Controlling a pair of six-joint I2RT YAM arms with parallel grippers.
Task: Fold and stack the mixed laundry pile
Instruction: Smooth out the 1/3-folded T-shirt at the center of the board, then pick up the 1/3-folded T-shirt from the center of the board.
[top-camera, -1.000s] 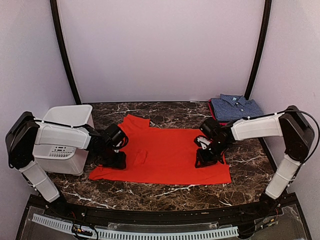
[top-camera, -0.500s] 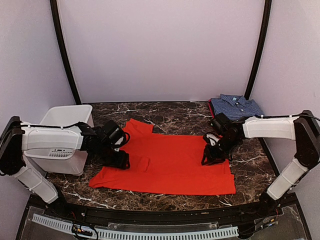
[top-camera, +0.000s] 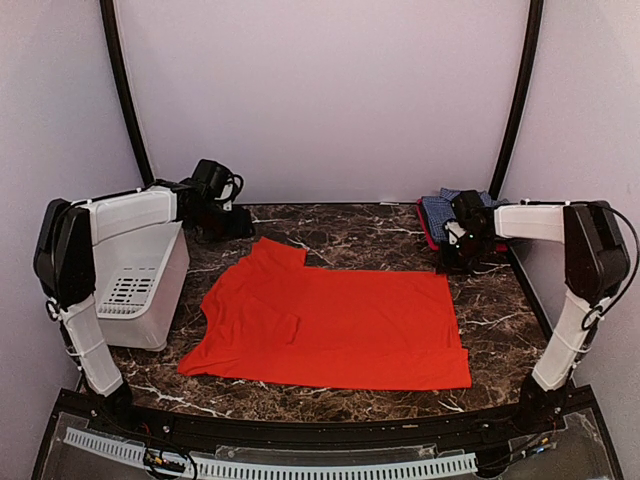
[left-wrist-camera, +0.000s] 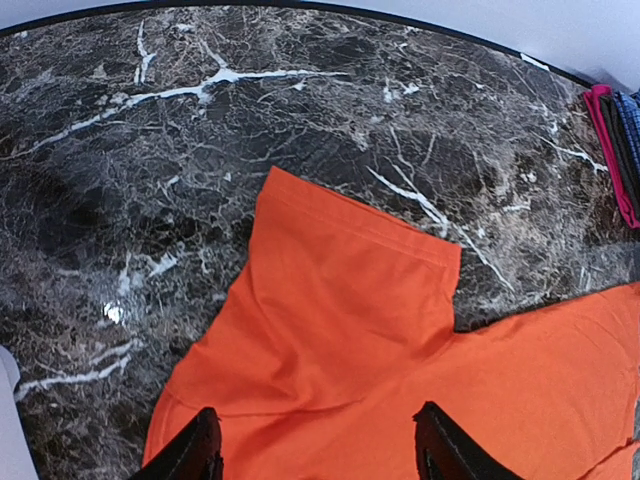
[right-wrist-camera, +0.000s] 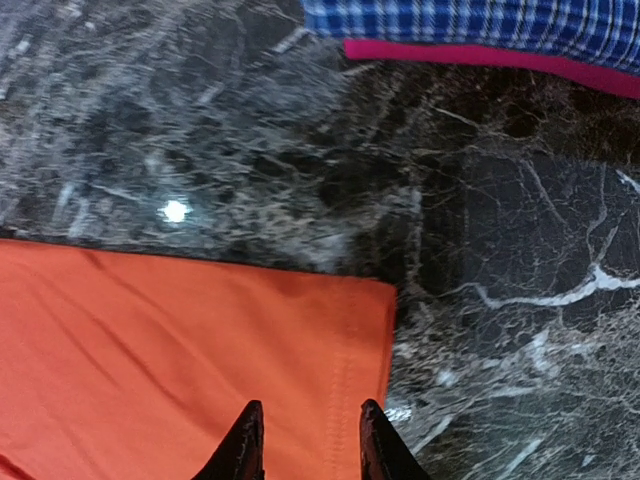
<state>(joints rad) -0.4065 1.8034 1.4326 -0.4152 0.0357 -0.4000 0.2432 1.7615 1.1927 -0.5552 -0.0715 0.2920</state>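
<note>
Left gripper (left-wrist-camera: 318, 430): wide open, empty
Right gripper (right-wrist-camera: 308, 425): partly open, empty
Orange shirt (top-camera: 330, 325): spread flat
Checked shirt (right-wrist-camera: 470, 20): back right

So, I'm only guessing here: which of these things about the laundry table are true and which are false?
1. The orange-red shirt lies spread flat on the marble table. True.
2. The left gripper is clamped on a sleeve. False: it is open and holds nothing.
3. The checked shirt lies folded at the table's far right corner. True.
4. The white basket stands on the right side. False: it stands on the left.
5. The right gripper grips the orange-red shirt's corner. False: it is open and empty.
</note>
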